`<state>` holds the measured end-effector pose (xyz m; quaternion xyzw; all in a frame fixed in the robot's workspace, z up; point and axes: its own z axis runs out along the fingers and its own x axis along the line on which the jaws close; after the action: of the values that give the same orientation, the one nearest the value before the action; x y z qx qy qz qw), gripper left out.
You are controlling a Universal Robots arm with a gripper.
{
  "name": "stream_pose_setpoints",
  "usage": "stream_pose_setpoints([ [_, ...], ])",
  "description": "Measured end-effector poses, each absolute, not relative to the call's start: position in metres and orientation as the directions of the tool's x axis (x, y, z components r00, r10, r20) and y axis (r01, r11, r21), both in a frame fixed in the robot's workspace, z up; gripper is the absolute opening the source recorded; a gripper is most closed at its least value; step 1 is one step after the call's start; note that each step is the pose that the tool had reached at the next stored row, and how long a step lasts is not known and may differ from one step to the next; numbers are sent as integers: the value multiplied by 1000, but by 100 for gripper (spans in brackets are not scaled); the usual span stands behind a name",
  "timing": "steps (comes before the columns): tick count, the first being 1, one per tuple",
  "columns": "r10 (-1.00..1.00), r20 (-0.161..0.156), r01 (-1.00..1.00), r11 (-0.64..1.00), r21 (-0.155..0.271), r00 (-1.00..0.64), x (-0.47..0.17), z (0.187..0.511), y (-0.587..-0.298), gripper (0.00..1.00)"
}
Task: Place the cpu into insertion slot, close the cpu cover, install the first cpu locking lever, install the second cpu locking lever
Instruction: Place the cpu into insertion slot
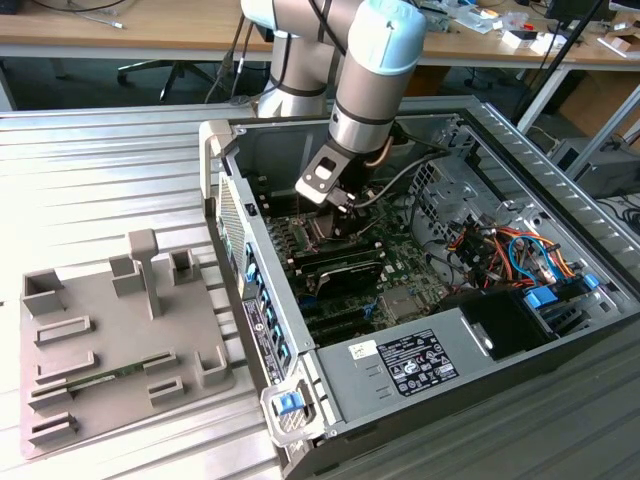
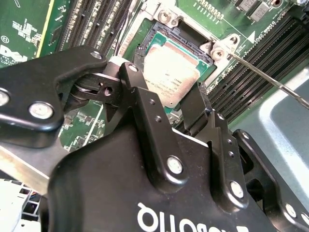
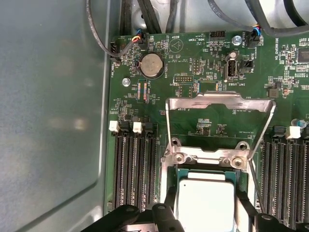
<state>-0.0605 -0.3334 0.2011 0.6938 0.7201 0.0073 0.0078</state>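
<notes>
Two black fingers point(image 2: 145, 101) of the hand point(image 3: 205, 194) nearest, clamped on opposite edges of the cpu point(image 2: 169, 72). Chip seated flat in the insertion slot point(image 2: 178, 31), silver top up. Just beyond, cpu cover point(image 3: 219, 99) swung up on its hinge, open over the green motherboard point(image 3: 193, 63). Thin wire locking lever point(image 3: 255, 186) slanting beside the slot. Farther off, in the exterior view, arm point(image 1: 370, 80) reaching down into the open computer case point(image 1: 225, 200) on the slatted table point(image 1: 100, 140); grey fixture tray point(image 1: 110, 330) at the exterior view's left.

Silver arm point(image 1: 362, 115), pale-blue joint caps point(image 1: 392, 38); black fingers point(image 2: 145, 113) (silver screws point(image 2: 175, 165))
</notes>
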Motion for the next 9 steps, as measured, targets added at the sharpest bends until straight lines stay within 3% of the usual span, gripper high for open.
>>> stream_pose_setpoints([
  [9,999,-6,999,37,21,-37,-61,200,-333,55],
])
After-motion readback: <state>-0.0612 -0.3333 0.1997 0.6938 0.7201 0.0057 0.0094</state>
